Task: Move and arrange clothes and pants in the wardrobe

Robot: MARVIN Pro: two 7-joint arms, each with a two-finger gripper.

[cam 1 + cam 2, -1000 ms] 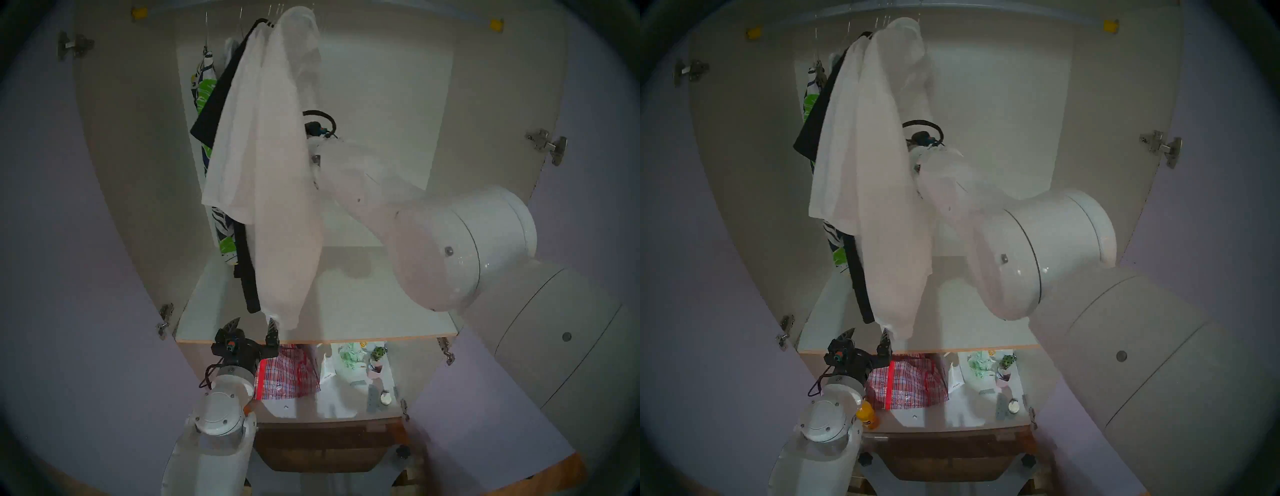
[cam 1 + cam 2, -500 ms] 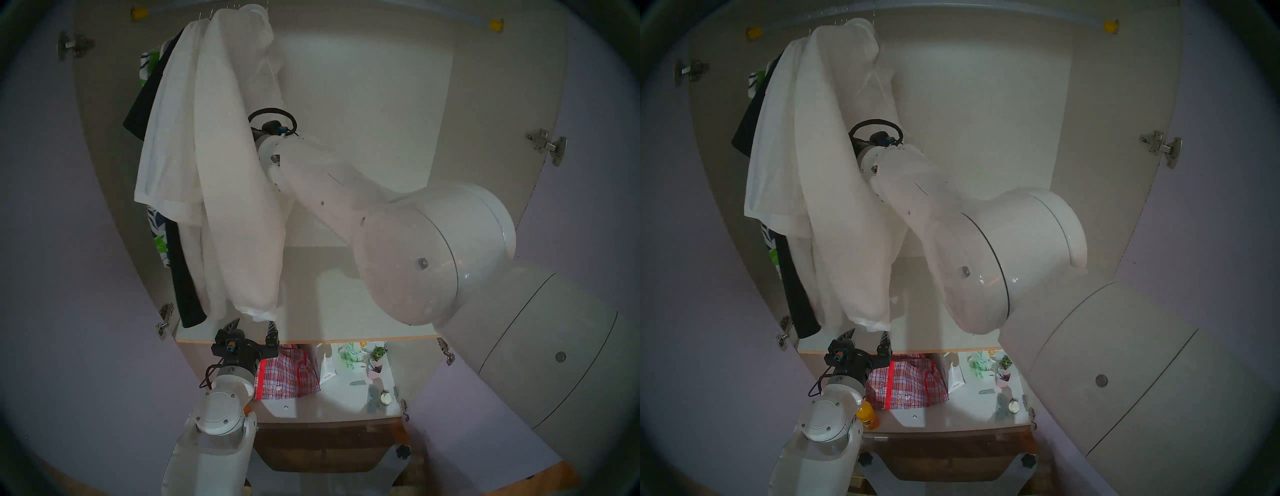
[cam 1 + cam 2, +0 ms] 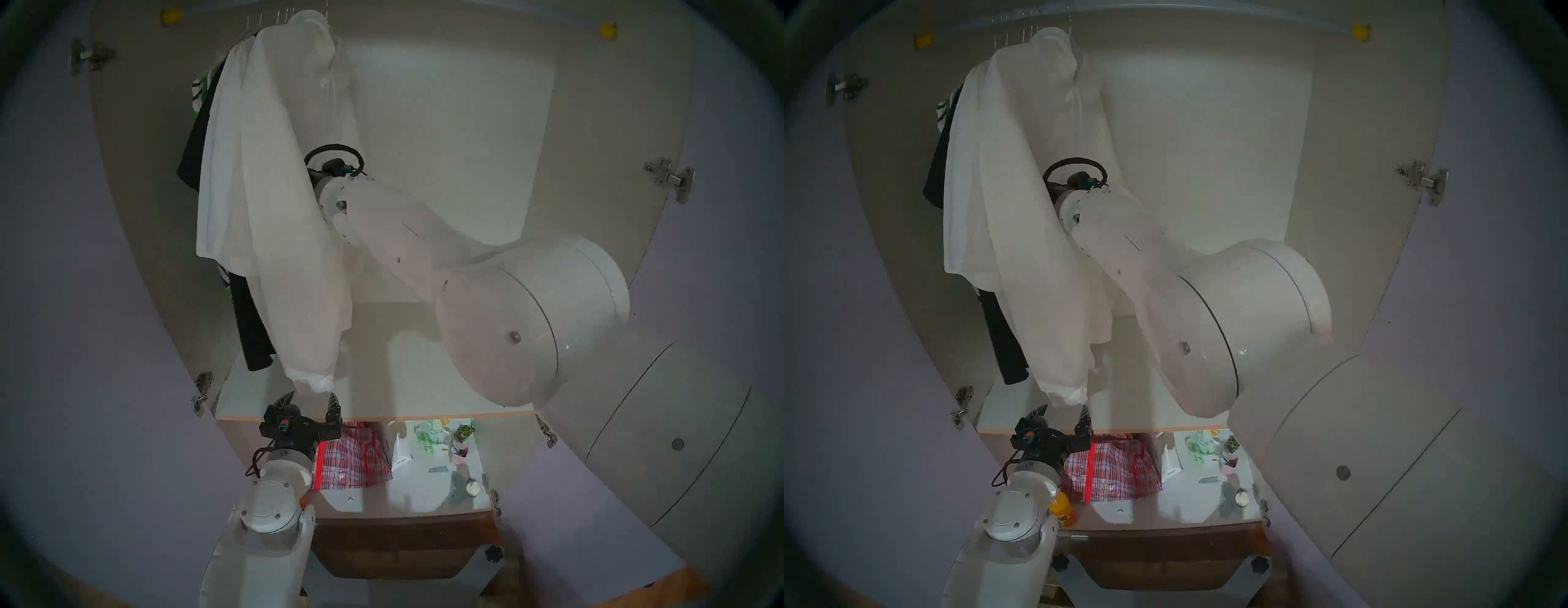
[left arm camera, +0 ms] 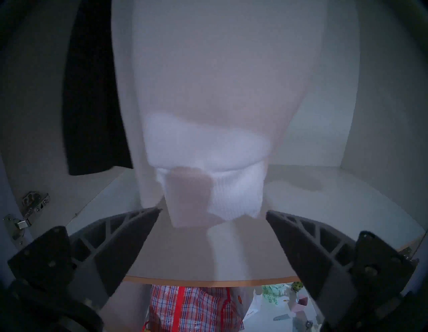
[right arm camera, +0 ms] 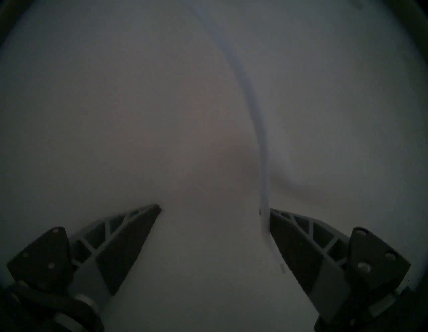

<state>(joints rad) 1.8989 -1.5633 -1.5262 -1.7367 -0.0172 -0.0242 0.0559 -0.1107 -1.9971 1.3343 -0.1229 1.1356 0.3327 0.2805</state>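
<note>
The big wardrobe (image 3: 140, 178) stands with its pale purple doors wide open. Up at the top runs a rail (image 3: 1208, 19) with a yellow cap at each end. The clothes (image 3: 271, 178) hang from it on thin wire hangers, all bunched together on the left side. In front is a long white jacket (image 3: 297, 237). Its sleeve hangs down and the cuff ends just above the white shelf (image 3: 424, 382). Beside it hangs a white shirt (image 3: 220, 187). Behind that is a black piece (image 3: 250, 327), and a bit of green leaf-print cloth (image 3: 199, 91) peeks out at the far left.

The right arm reaches in from the right and pushes into the white jacket. Its right hand (image 5: 214, 208) is hidden from the head views, but its own camera shows the two fingers spread apart with white cloth all around them, and a thin white strip lies against one finger.

The left hand (image 3: 310, 397) waits low at the front edge of the shelf. It is open and holds nothing, and the jacket cuff (image 4: 213, 192) hangs just above the gap between its fingers.

Under the shelf, a red plaid bag (image 3: 356, 458) lies among small things.
</note>
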